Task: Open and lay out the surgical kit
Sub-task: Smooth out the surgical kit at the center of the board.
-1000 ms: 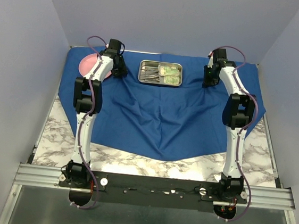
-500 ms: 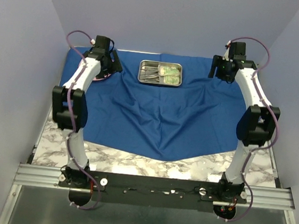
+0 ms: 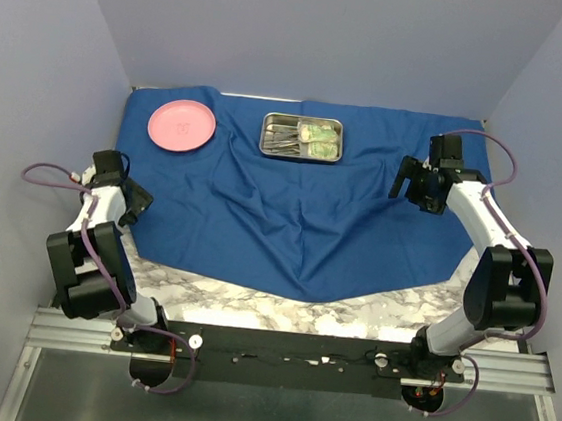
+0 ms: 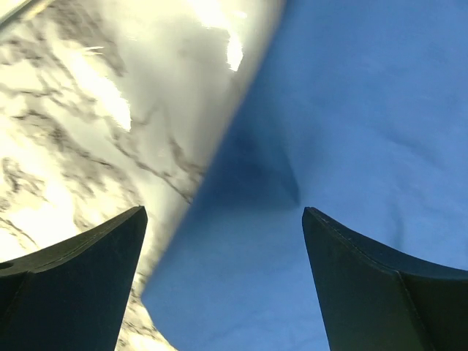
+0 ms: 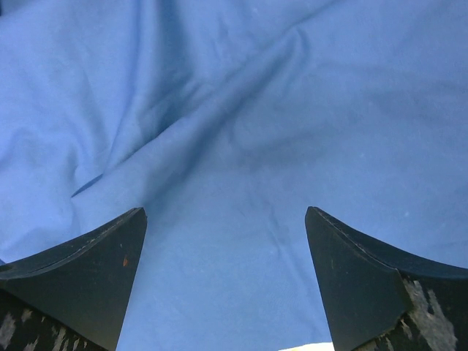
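The royal-blue cloth wrap (image 3: 291,207) lies spread open over the marble table, wrinkled, with a point hanging toward the front. The small steel tray (image 3: 302,137) sits on it at the back centre, holding silver forceps (image 3: 285,141) and two yellow-green packets (image 3: 318,139). My left gripper (image 3: 133,205) is open and empty at the cloth's left edge; the left wrist view shows the cloth edge (image 4: 219,278) between its fingers (image 4: 80,278). My right gripper (image 3: 405,179) is open and empty over the cloth's right side, with cloth (image 5: 234,219) below it.
A pink plate (image 3: 181,125) rests on the cloth at the back left. Bare marble table (image 3: 281,309) shows along the front. Lilac walls close in the left, right and back sides.
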Tool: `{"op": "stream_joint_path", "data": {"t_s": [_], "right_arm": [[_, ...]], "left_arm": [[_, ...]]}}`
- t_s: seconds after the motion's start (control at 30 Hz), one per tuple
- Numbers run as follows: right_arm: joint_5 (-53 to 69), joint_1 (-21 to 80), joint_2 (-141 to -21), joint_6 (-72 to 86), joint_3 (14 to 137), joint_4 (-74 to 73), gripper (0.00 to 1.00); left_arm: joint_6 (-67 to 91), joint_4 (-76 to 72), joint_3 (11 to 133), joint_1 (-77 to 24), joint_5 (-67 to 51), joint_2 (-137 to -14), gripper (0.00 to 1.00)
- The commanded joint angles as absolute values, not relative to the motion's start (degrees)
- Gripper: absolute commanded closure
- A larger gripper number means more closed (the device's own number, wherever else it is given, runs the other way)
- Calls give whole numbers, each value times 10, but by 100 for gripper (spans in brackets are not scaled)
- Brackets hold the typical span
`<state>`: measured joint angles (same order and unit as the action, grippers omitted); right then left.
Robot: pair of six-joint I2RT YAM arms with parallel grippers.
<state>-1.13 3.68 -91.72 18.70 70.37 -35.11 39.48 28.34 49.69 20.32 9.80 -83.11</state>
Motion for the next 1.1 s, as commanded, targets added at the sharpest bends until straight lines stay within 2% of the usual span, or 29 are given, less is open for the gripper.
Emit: {"op": "stream_joint_path", "data": {"t_s": [0.0,0.1,0.2,0.33,0.4,0.43,0.47,0.5,0.53,0.7,0.83,0.93,0.97,1.07], "right_arm": [[-28,39,-902,207,683,-320,2],[-18,38,-905,208,679,-315,3],[-17,38,-905,207,673,-309,3],[-9,38,-908,204,673,-305,3],[-5,38,-909,203,673,-304,3],[-4,39,-908,202,675,-304,3],[-3,39,-909,200,676,-305,3],[-3,38,-908,199,678,-306,3],[-4,38,-907,198,679,-307,3],[-3,39,-901,192,681,-310,3],[-4,39,-903,185,686,-312,3],[17,39,-909,184,689,-312,3],[18,39,-911,184,689,-312,3],[30,39,-917,183,689,-311,3]], "left_arm": [[398,234,480,227,108,-829,5],[393,222,483,227,93,-860,8],[391,213,493,228,60,-895,15],[388,209,503,226,53,-917,35],[386,219,509,226,57,-915,58],[384,237,512,226,68,-911,80],[382,251,522,226,80,-900,91],[380,270,530,227,96,-894,99],[378,308,538,225,133,-886,100],[354,416,611,203,284,-832,100],[317,481,663,129,408,-817,98],[304,489,691,89,453,-833,81],[298,491,706,69,457,-860,67],[292,505,753,31,467,-937,47]]}}
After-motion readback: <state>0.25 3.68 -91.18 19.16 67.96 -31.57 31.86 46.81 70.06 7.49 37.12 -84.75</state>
